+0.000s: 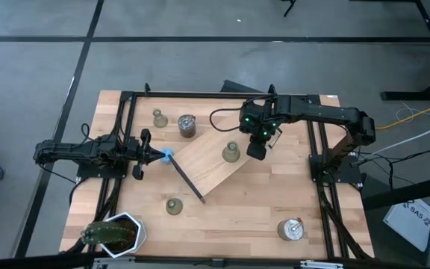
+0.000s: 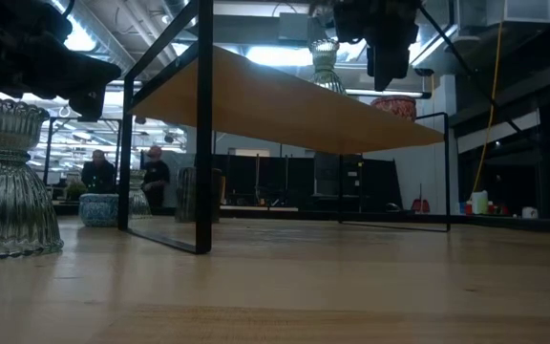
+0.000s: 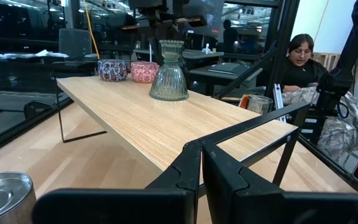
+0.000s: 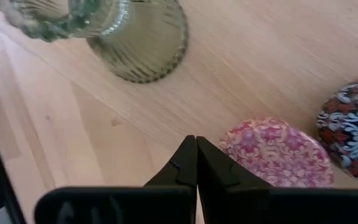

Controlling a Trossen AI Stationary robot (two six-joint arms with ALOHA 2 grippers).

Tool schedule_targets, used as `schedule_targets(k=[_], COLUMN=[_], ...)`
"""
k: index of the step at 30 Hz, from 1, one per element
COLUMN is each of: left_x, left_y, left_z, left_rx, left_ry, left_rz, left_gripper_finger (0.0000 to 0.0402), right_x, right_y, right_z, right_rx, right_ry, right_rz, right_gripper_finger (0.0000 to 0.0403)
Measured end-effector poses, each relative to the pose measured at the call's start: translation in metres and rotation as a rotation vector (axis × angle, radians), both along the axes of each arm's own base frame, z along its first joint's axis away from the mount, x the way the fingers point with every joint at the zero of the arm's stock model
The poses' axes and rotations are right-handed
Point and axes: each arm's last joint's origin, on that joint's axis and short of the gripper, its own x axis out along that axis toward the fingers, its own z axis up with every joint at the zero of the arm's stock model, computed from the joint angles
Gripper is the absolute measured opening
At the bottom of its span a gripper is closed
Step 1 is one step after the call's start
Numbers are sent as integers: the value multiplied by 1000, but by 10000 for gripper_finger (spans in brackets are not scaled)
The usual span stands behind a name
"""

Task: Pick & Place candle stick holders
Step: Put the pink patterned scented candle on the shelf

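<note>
Three ribbed, greenish, bell-shaped candle stick holders show. One (image 1: 231,152) stands upright on its wide base on the raised wooden shelf (image 1: 211,168), also seen as holder (image 3: 169,71) and holder (image 4: 135,37). Another (image 1: 159,117) stands at the table's far left, and the third (image 1: 174,205) stands near the front, close in the low view (image 2: 8,182). My right gripper (image 1: 255,154) hangs shut above the shelf, just right of the shelf's holder, fingertips (image 4: 196,155) pointing down with nothing between them. My left gripper (image 1: 161,155) waits shut and level at the table's left.
A pink patterned jar and a blue patterned jar stand on the shelf beside my right gripper. Silver tins stand at the far left (image 1: 187,125) and the near right (image 1: 293,229). A potted plant (image 1: 114,233) sits at the near left corner. A person (image 3: 300,62) sits beyond the table.
</note>
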Motion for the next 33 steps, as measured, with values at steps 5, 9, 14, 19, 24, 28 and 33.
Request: schedule_targets(k=[5, 9, 14, 19, 24, 28, 33], left_x=[0, 0, 0, 0, 0, 0, 0], left_y=[0, 0, 0, 0, 0, 0, 0], left_z=[0, 0, 0, 0, 0, 0, 0], left_rx=[0, 0, 0, 0, 0, 0, 0], left_ry=[0, 0, 0, 0, 0, 0, 0], left_rz=[0, 0, 0, 0, 0, 0, 0], left_gripper_finger=[11, 13, 11, 13, 10, 11, 12], right_x=[-4, -5, -6, -9, -11, -13, -14], right_y=[-1, -2, -2, -3, -3, -3, -3], right_z=[-1, -1, -1, -2, -2, -2, -2], right_rx=[-48, -66, -70, -89, -108, -125, -137], right_ry=[47, 64, 73, 111, 133, 154, 159], right_rz=[-27, -32, -38, -55, -60, -71, -82], right_gripper_finger=[1, 1, 1, 0, 0, 0, 0])
